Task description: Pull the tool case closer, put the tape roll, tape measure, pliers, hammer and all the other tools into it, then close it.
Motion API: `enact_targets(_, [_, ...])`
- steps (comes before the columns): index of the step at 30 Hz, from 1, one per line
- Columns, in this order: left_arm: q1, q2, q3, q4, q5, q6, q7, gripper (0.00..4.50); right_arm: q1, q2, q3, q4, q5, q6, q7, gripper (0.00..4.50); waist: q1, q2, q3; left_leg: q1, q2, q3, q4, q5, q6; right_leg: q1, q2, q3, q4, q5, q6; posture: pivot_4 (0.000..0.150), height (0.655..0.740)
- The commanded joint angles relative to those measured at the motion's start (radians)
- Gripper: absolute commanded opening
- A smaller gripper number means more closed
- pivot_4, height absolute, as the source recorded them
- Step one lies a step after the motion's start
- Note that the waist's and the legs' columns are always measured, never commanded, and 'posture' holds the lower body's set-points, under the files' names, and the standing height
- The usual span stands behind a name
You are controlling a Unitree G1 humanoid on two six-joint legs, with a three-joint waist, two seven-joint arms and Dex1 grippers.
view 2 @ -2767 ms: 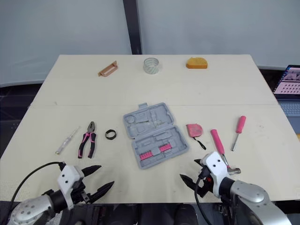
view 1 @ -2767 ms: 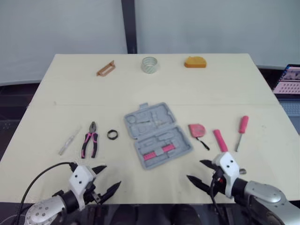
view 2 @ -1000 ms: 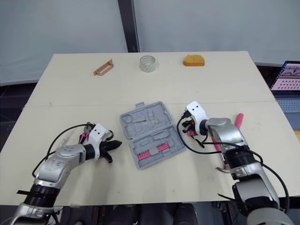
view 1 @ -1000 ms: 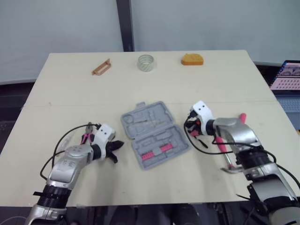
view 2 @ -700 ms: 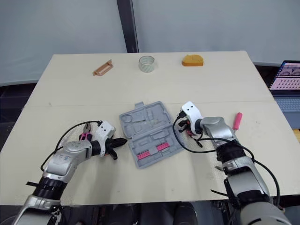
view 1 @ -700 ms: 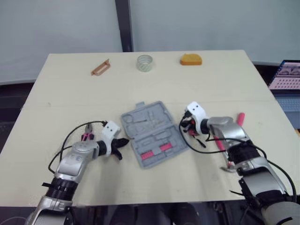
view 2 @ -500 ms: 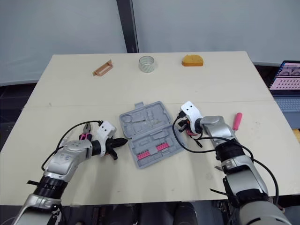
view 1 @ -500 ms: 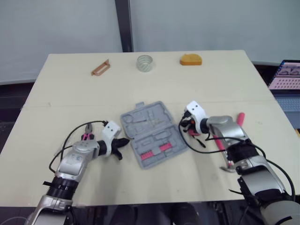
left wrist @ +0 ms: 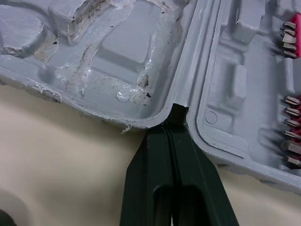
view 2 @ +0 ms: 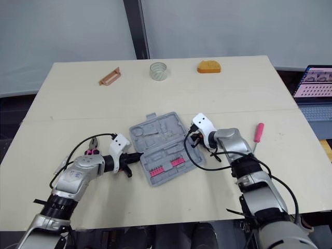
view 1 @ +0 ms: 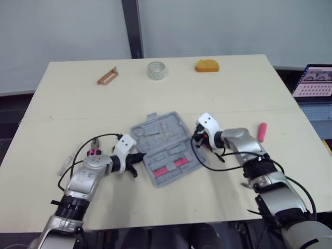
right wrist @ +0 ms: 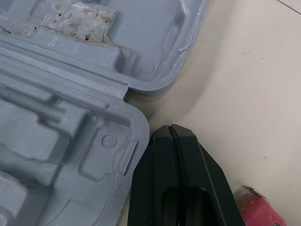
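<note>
The grey tool case (view 1: 162, 147) lies open in the middle of the table, with pink bit holders in its near half. My left gripper (view 1: 136, 158) is shut, its tips (left wrist: 175, 113) pressed into the hinge notch on the case's left side. My right gripper (view 1: 196, 140) is shut too, its tips (right wrist: 171, 129) at the hinge gap on the right side. The tape roll (view 1: 155, 70) stands at the far edge. The pink-handled pliers (view 1: 93, 151) lie behind my left arm. A corner of the pink tape measure (right wrist: 258, 212) shows beside my right gripper.
An orange block (view 1: 206, 65) and a brown holder (view 1: 107, 76) sit along the far edge. A pink screwdriver (view 1: 261, 132) lies right of my right arm, and a clear-handled one (view 1: 65, 166) at the left. A laptop (view 1: 311, 88) stands beyond the table's right side.
Both shut grippers have closed in on the case from its two sides, and their tips now touch its hinge ends. The camera has shifted slightly.
</note>
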Motion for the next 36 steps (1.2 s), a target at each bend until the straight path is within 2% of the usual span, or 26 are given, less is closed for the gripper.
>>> enact_targets(1, [0.001, -0.014, -0.027, 0.021, 0.019, -0.023, -0.01, 0.03, -0.029, 0.038, 0.0, 0.033, -0.006, -0.071, 0.021, 0.0, 0.0, 0.0, 0.0, 0.0, 0.0, 0.0, 0.0, 0.0, 0.0, 0.0, 0.0, 0.0, 0.0, 0.0, 0.0, 0.15, 0.74])
enact_targets(22, [0.016, -0.023, -0.023, 0.045, 0.05, -0.062, -0.019, 0.03, -0.135, 0.059, -0.038, 0.257, -0.078, -0.294, 0.032, 0.0, 0.001, 0.0, 0.0, 0.002, 0.0, 0.002, 0.0, 0.0, 0.0, 0.0, 0.0, 0.003, 0.002, 0.0, 0.0, 0.15, 0.74])
enact_targets(27, [0.015, -0.025, -0.019, 0.044, 0.051, -0.064, -0.017, 0.03, -0.042, 0.026, -0.004, 0.078, -0.059, -0.244, 0.158, 0.0, 0.002, 0.0, 0.0, 0.002, 0.0, 0.002, 0.0, 0.0, 0.0, 0.0, 0.0, 0.003, 0.003, 0.0, 0.0, 0.15, 0.74])
enact_targets(36, [0.047, -0.016, -0.029, 0.007, 0.049, -0.056, -0.032, 0.03, 0.122, -0.009, 0.011, -0.212, -0.055, -0.087, 0.19, 0.0, 0.0, 0.0, 0.0, 0.003, 0.0, 0.003, -0.001, 0.0, 0.0, 0.0, 0.0, 0.004, 0.003, 0.0, 0.0, 0.15, 0.74])
